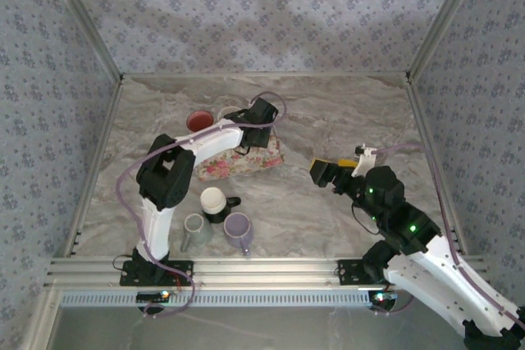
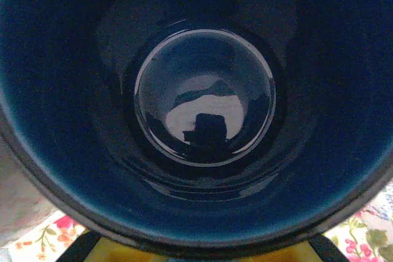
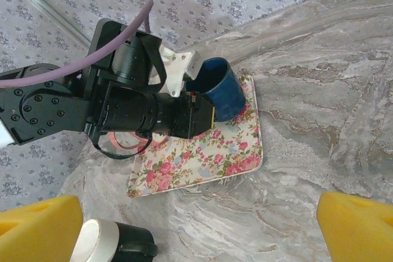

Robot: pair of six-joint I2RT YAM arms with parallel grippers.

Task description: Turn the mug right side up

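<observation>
On the marble worktop [image 1: 328, 120], seen from above, a grey mug [image 1: 195, 231] stands nearest the left arm's base. A red cup [image 1: 198, 122] sits well back from it. A black mug [image 1: 217, 205] with a white top comes next, and a lavender mug [image 1: 239, 229] lies just beside it on the near side. A flowered cloth [image 1: 246, 165] is spread right of the red cup, and the left arm reaches over it. The left pincer [image 3: 195, 93] is closed on the blue mug's handle, with a yellow pad [image 3: 206, 115] on either side of it. The blue mug is tilted over the cloth's far corner. Its mouth faces up and back toward the pincer, and its base points down at the fabric. Whether the base touches the cloth I cannot tell. The left wrist camera looks straight into the glossy dark-blue inside of the mug [image 2: 202, 108], with flowered cloth at the lower corners. Further right, well apart from the cloth, the right pincer [image 1: 336, 171] hovers above bare worktop. Its yellow pads [image 3: 37, 225] are spread wide with nothing between them.
</observation>
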